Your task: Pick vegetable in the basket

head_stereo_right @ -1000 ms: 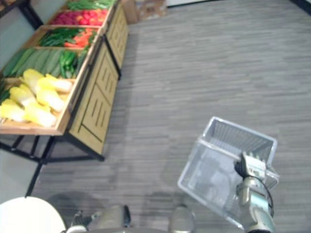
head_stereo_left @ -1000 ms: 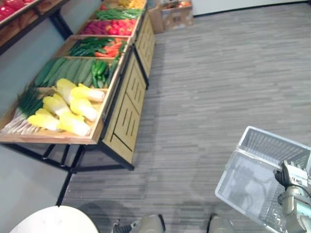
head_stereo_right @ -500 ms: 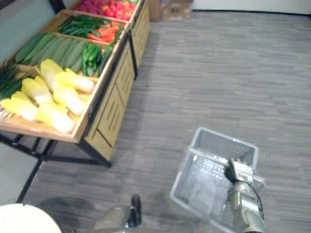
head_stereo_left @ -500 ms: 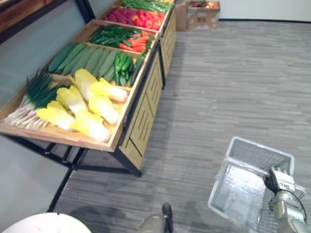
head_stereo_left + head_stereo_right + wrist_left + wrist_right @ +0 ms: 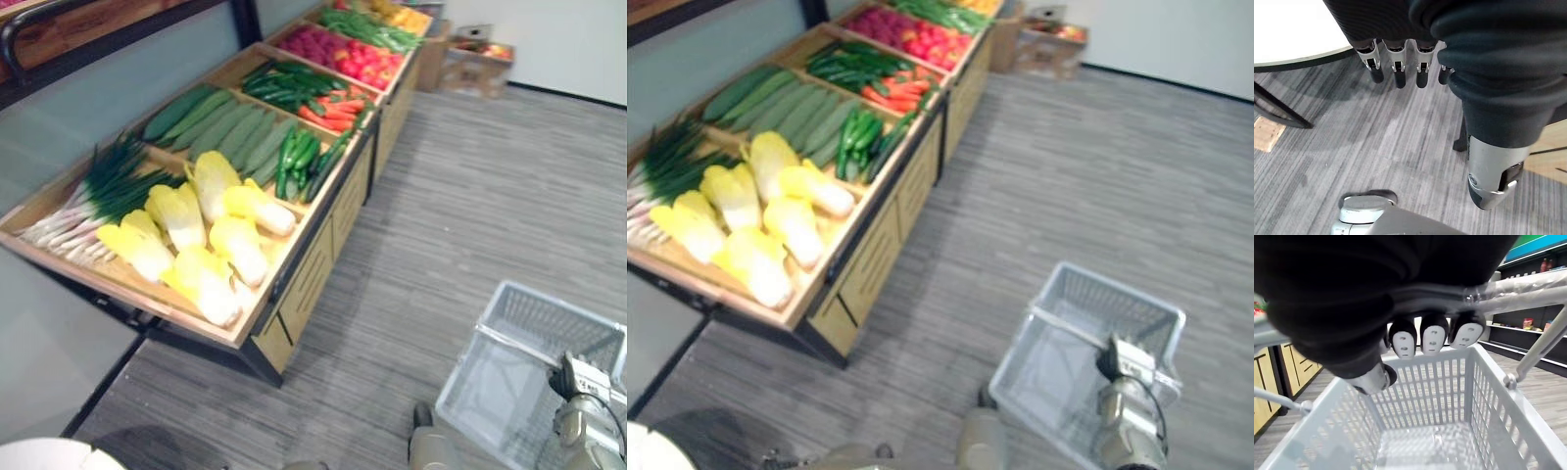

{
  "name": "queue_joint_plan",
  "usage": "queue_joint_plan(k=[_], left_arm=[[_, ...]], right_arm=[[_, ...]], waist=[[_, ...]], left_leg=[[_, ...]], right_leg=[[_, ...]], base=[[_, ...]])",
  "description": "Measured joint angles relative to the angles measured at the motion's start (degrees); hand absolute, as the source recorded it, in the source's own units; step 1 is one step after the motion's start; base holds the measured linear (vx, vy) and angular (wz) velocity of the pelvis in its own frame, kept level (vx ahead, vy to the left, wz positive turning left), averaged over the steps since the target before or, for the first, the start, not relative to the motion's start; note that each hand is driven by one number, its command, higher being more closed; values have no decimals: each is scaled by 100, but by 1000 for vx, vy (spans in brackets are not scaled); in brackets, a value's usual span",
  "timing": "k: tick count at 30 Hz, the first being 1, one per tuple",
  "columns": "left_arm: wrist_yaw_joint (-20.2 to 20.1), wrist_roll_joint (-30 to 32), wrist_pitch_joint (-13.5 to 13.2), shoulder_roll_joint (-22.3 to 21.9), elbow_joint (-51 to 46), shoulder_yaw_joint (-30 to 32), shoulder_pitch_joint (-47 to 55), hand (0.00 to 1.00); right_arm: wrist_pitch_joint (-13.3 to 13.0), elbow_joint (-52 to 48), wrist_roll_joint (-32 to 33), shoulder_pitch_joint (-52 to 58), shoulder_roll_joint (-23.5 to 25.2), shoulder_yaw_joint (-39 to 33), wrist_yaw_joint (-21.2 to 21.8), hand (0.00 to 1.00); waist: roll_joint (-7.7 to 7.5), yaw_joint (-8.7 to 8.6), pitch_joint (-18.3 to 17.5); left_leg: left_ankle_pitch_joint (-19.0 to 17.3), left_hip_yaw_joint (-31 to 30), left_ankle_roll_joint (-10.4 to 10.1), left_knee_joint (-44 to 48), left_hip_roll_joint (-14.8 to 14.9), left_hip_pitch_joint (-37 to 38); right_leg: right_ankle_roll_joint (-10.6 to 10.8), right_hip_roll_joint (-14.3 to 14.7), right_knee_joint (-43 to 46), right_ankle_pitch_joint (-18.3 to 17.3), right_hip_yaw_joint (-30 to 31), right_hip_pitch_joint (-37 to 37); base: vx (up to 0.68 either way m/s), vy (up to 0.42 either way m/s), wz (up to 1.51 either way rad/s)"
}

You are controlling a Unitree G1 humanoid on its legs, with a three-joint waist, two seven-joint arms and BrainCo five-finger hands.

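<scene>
The right hand (image 5: 1432,338) clamps its fingers round the handle (image 5: 1508,286) of the empty basket (image 5: 1122,291) to carry it; the left hand (image 5: 1396,63) hangs straight-fingered, free for picking. Napa cabbages (image 5: 211,235) lie on the wooden stand (image 5: 312,286), well apart from the basket.

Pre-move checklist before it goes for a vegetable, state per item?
1. Basket grip: right hand fingers curled round the handle: ok.
2. Basket ready to fill, nothing seen inside it: ok.
3. Left hand free, fingers straight and holding nothing: ok.
4. Left hand over the stand: it hangs beside the white round table: not ok.
5. Cabbages uncovered in the nearest bin: ok.
6. Cabbages within arm's reach from here: cannot tell.
</scene>
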Motion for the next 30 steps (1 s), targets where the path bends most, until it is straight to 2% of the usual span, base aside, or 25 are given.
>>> queue_joint_plan(k=[1, 2, 3, 4, 5, 6, 7, 8, 9, 10, 11, 12, 15, 17, 19, 24, 28, 30], left_arm=[[13, -11, -11, 24, -7, 44, -2, 0], [32, -22, -15, -42, 18, 149, -55, 0], [38, -32, -24, -295, 28, 191, -42, 0], [56, -30, -49, -347, 35, 262, -38, 0], [70, -76, -46, -400, 57, 370, -34, 0], [76, -76, -45, -399, 55, 374, -35, 0], [79, -76, -42, -396, 58, 375, -35, 0], [81, -75, -37, -397, 63, 373, -32, 0], [83, -74, -34, -400, 65, 367, 6, 0], [83, -74, -28, -404, 73, 367, 47, 0], [83, -74, -29, -404, 74, 366, 67, 0], [88, -73, -15, -410, 90, 370, 100, 0], [87, -61, 23, -452, 134, 404, 218, 0], [85, -47, 31, -506, 176, 547, 223, 0], [85, -1, 37, -571, 257, 600, 157, 0], [76, 9, 79, -655, 338, 584, 120, 0], [67, 26, 90, -642, 336, 577, 44, 0], [58, 33, 99, -637, 338, 562, 46, 0]], right_arm=[[22, 37, 2, 36, 7, 1, 19, 100], [88, 126, 47, 54, -39, -142, 67, 100], [156, 264, 56, 64, -173, -329, 100, 100], [179, 321, 58, 42, -220, -335, 109, 100], [148, 342, 63, 82, -234, -330, 113, 100], [128, 343, 68, 114, -248, -336, 113, 100], [97, 351, 78, 148, -252, -360, 111, 100], [24, 353, 116, 213, -249, -417, 107, 100], [-15, 352, 121, 297, -256, -463, 101, 100], [-74, 350, 120, 302, -258, -502, 93, 100], [-91, 345, 120, 278, -260, -503, 93, 100], [-118, 305, 118, 220, -251, -505, 92, 100], [-203, 276, 120, 156, -239, -504, 93, 100], [-195, 234, 120, 164, -252, -505, 72, 100], [-137, 250, 119, 174, -263, -558, 49, 100], [-117, 252, 118, 192, -261, -481, 50, 100], [-170, 300, 117, 178, -230, -289, 69, 100], [-160, 339, 113, 136, -220, -272, 65, 100]], waist=[[-59, -17, -17], [76, -61, 27], [364, -22, -56], [450, -8, -61], [467, -38, -49], [461, -41, -45], [456, -42, -42], [444, -46, -35], [443, -47, -34], [442, -36, -34], [443, -38, -34], [446, -24, -36], [494, -27, -35], [539, -36, -27], [676, -26, -53], [861, -9, -41], [884, -2, -39], [882, -15, -39]], left_leg=[[-76, -142, -93, 47, -1, -22], [-209, -477, -250, 188, 166, -73], [-180, -615, -334, 281, 474, -205], [-92, -608, -401, 368, 568, -279], [338, -483, -380, 749, 650, -585], [531, -317, -372, 843, 690, -676], [742, -75, -395, 899, 756, -725], [1049, 411, -370, 943, 867, -774], [1179, 1116, -257, 993, 1057, -767], [1182, 1667, -246, 1037, 1183, -735], [1178, 1854, -225, 1022, 1207, -729], [1219, 2104, -176, 802, 1173, -726], [1265, 2152, -238, -20, 975, -493], [1259, 2211, -248, -515, 943, -343], [1193, 2141, -291, -897, 839, -379], [1205, 2223, -245, -905, 694, -406], [1191, 2213, -262, -768, 638, -328], [1039, 2212, -204, -761, 635, -232]], right_leg=[[28, -48, 26, 21, -80, 29], [240, -35, 325, 433, -454, 60], [0, 173, 565, 170, -841, 51], [-55, 222, 736, 103, -995, 45], [-266, 115, 1143, -213, -1473, 104], [-344, 73, 1183, -275, -1655, 177], [-395, 41, 1172, -310, -1821, 287], [-458, 5, 1058, -347, -2082, 497], [-523, -3, 911, -385, -2377, 769], [-577, 20, 805, -421, -2566, 907], [-576, 43, 748, -436, -2629, 960], [-522, 109, 645, -497, -2697, 959], [-481, 284, 548, -471, -2724, 870], [-486, 353, 518, -450, -2741, 828], [-446, 348, 391, -271, -2703, 700], [-356, 351, -304, 227, -2624, 893], [-306, 359, -651, 401, -2538, 1159], [-264, 390, -694, 414, -2454, 1199]], base=[[299, -541, 142], [210, -482, 133], [318, -671, 125], [331, -705, 143], [258, -563, 126], [180, -469, 134], [80, -275, 96], [74, -409, 114], [49, -373, 119], [8, -331, 89], [-58, -216, 64], [-76, -193, 38], [-57, -64, 19], [-37, 53, 23], [-15, 161, 22], [44, 127, 0], [62, 36, -13], [45, 26, -25]])
